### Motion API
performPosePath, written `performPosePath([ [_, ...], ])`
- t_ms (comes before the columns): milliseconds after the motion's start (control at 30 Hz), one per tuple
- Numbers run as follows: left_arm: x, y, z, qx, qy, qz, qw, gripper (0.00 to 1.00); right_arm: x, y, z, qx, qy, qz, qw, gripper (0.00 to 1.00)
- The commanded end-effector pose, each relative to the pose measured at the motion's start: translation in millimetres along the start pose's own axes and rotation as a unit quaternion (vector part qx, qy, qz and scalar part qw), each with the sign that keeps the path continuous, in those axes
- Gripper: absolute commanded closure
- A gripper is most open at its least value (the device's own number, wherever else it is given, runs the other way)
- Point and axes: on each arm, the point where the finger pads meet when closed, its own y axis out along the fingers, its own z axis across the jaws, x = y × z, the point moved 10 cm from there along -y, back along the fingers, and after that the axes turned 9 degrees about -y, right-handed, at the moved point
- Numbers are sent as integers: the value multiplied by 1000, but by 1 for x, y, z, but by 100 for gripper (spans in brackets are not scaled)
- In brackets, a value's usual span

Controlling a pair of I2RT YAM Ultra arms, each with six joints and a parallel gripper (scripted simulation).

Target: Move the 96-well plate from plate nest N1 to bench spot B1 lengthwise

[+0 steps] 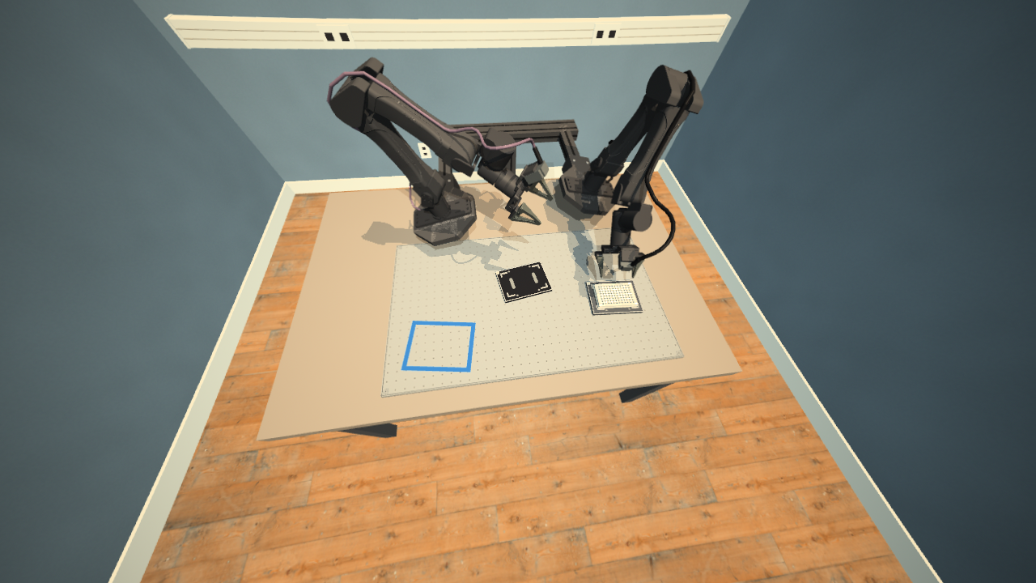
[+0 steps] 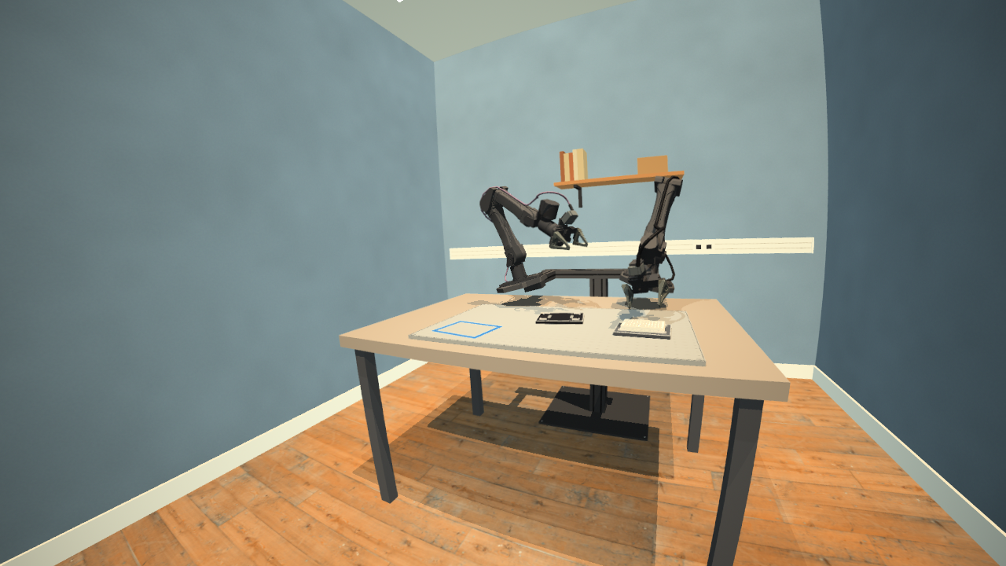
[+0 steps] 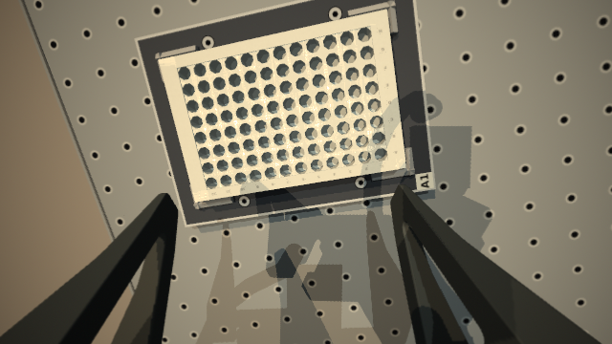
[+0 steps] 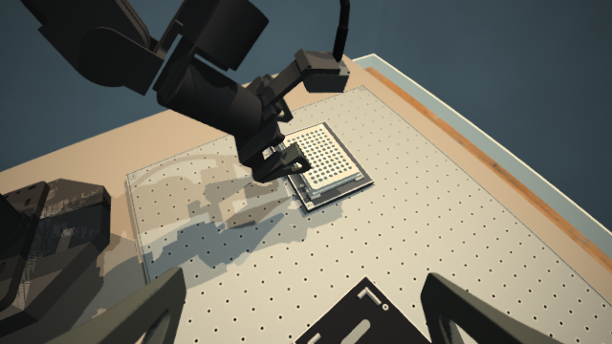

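Note:
The cream 96-well plate (image 1: 615, 295) sits in its dark nest N1 (image 3: 411, 96) on the perforated board; it also shows in the exterior view (image 2: 641, 326), the left wrist view (image 3: 282, 107) and the right wrist view (image 4: 325, 160). My left gripper (image 1: 612, 270) is open and empty, low over the board just behind the plate's near long edge, fingers apart from it (image 3: 282, 193). My right gripper (image 1: 527, 199) (image 2: 568, 239) is open and empty, held high near the arm bases. The blue taped outline B1 (image 1: 439, 346) is empty.
A second, empty black nest (image 1: 524, 282) lies on the board between the plate and the outline. The arm bases and a black frame (image 1: 536, 130) stand at the table's back. The table edge runs close beside N1.

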Motion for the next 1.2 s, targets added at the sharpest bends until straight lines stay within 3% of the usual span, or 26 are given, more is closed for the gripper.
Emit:
performPosePath([
  [0, 24, -3, 8, -50, 97, 24, 994, 0, 2, -3, 0, -3, 3, -4, 1000, 0],
  [100, 24, -3, 9, -58, 114, 33, 991, 0, 2, -3, 0, -3, 3, -4, 1000, 0],
  [567, 56, 12, 19, -149, 346, 145, 915, 0, 2, -3, 0, -3, 3, -4, 1000, 0],
  [633, 56, 12, 19, -149, 346, 145, 915, 0, 2, -3, 0, -3, 3, -4, 1000, 0],
  [1033, 83, 30, 16, -224, 537, 241, 777, 0, 2, -3, 0, -3, 3, -4, 1000, 0],
  [1133, 90, 35, 13, -233, 565, 253, 750, 0, 2, -3, 0, -3, 3, -4, 1000, 0],
  [1167, 90, 35, 13, -233, 565, 253, 750, 0, 2, -3, 0, -3, 3, -4, 1000, 0],
])
